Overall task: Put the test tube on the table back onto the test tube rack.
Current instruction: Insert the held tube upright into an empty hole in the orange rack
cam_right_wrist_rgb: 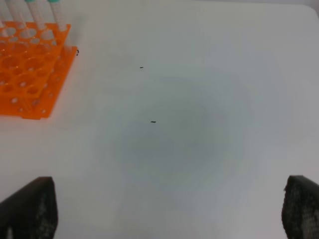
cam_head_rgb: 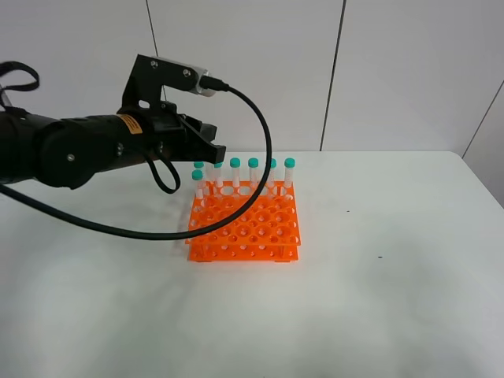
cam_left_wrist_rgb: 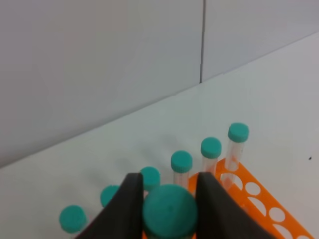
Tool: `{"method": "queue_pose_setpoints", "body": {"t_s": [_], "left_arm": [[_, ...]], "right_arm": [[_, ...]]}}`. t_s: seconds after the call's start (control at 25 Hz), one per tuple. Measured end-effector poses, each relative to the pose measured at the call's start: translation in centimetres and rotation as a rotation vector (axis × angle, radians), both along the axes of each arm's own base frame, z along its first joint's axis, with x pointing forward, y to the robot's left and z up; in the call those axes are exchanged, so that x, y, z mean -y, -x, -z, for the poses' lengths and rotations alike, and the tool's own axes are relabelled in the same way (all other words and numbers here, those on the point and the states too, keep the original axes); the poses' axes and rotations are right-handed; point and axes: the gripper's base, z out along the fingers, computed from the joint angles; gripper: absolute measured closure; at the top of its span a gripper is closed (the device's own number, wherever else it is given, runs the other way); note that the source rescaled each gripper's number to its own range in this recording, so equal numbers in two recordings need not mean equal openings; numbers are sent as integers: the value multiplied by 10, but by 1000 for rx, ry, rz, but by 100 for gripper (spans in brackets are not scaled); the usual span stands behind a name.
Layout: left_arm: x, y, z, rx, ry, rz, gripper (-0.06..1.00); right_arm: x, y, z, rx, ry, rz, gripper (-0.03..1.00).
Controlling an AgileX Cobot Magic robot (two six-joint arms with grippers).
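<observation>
We see the table [cam_head_rgb: 394,299] as a smooth, matt white top. The test tube rack [cam_head_rgb: 246,224] looks like bright orange plastic with a slight sheen. The test tube [cam_left_wrist_rgb: 169,211] shows a matt teal plastic cap; the other tubes [cam_head_rgb: 253,177] have clear plastic walls. The fingers [cam_left_wrist_rgb: 127,204] of the left gripper [cam_left_wrist_rgb: 168,194] look matt black, the cable [cam_head_rgb: 270,150] black and rubbery, faintly glossy.

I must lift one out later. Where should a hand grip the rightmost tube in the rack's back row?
By its teal cap, from straight above: the tube stands upright, body sunk in the orange rack, so only the top is free.
</observation>
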Motion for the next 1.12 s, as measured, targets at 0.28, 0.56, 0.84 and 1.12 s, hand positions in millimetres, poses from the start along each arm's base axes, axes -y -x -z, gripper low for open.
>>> {"method": "queue_pose_setpoints", "body": {"t_s": [0.28,0.56,0.84,1.12], "left_arm": [[18,-29,15,-34,-18,1,94],[26,-42,41,-61,-80,22,94],[17,-52,45,-21,-73,-3,94],[17,-53,47,-9,-86,8,94]], "right_arm": [[0,0,0,0,0,0,-3],[0,0,0,0,0,0,-3],[0,0,0,0,0,0,-3],[0,0,0,0,0,0,-3]]}}
